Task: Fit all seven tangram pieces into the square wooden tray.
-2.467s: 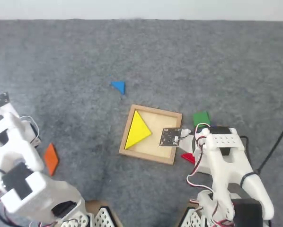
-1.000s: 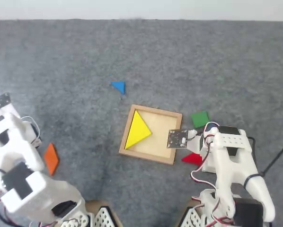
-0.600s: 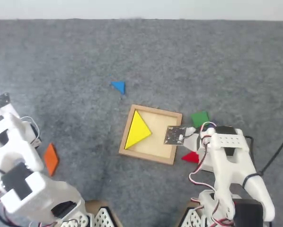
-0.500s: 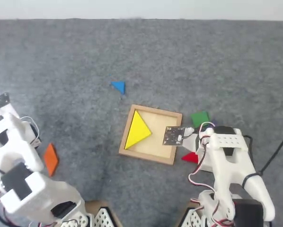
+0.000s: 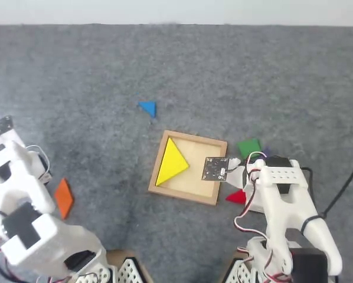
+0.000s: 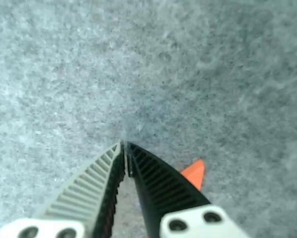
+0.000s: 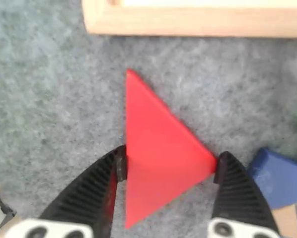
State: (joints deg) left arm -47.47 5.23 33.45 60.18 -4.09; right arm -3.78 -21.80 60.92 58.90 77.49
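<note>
The square wooden tray [image 5: 214, 145] holds a yellow triangle [image 5: 170, 162]. Just off its right side lies a red triangle [image 5: 234, 197] [image 7: 158, 153] on the mat. My right gripper [image 7: 169, 164] straddles it, and its fingers [image 7: 116, 171] touch opposite sides of the piece. My left gripper [image 6: 124, 147] is shut with nothing in it, low over the mat beside an orange piece [image 6: 194, 173] [image 5: 63, 197]. A blue triangle [image 5: 147, 108] lies beyond the tray. A green piece [image 5: 249, 146] sits at the tray's right.
A dark blue piece [image 7: 270, 171] lies next to the red triangle, close to one finger. The tray's wooden rim [image 7: 188, 21] runs just ahead of the right gripper. The left arm [image 5: 23, 200] stands at the near left. Grey mat stretches across the far half.
The right arm drew back to the right about a second ago, then returned toward the tray, over the red triangle. The left arm and the other pieces have not moved.
</note>
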